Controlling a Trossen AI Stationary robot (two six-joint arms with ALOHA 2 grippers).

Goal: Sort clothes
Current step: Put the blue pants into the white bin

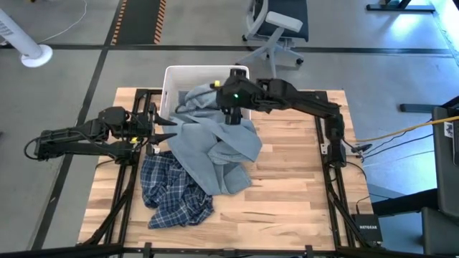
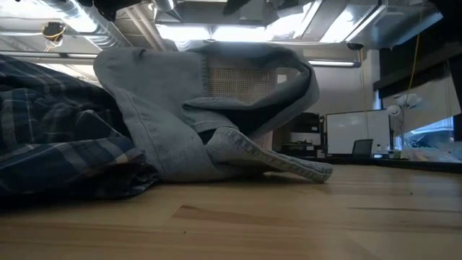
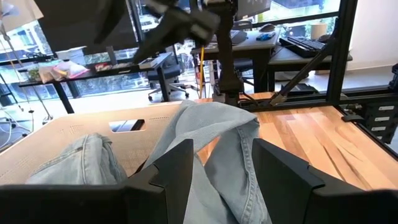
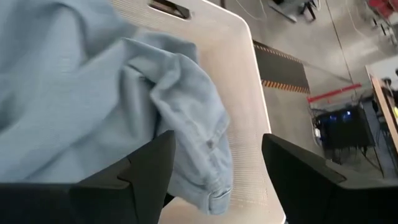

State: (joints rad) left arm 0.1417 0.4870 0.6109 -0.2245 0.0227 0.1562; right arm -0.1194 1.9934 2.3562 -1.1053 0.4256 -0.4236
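Right gripper (image 1: 231, 115) is over the near-right corner of the white bin (image 1: 172, 74), fingers (image 4: 292, 171) spread apart, nothing between them. The grey-blue denim garment (image 1: 215, 147) hangs below it, loose. One end of the garment is bunched inside the bin; the rest drapes over the bin's near rim and spreads onto the wooden table (image 1: 287, 193) towards the near side.

Left gripper (image 1: 163, 129) sits at the table's left side, just beside the garment's left edge and near the bin's near-left corner. Its fingers (image 3: 171, 168) are parted and empty; the denim is ahead of them, and I can't tell if they touch it.

Blue-white plaid shirt (image 1: 176, 192) is crumpled on the table near-left, its far edge tucked under the denim piece. From table level the two lie pressed together, plaid on the left.

Office chair (image 1: 276, 32) on the floor beyond the table.
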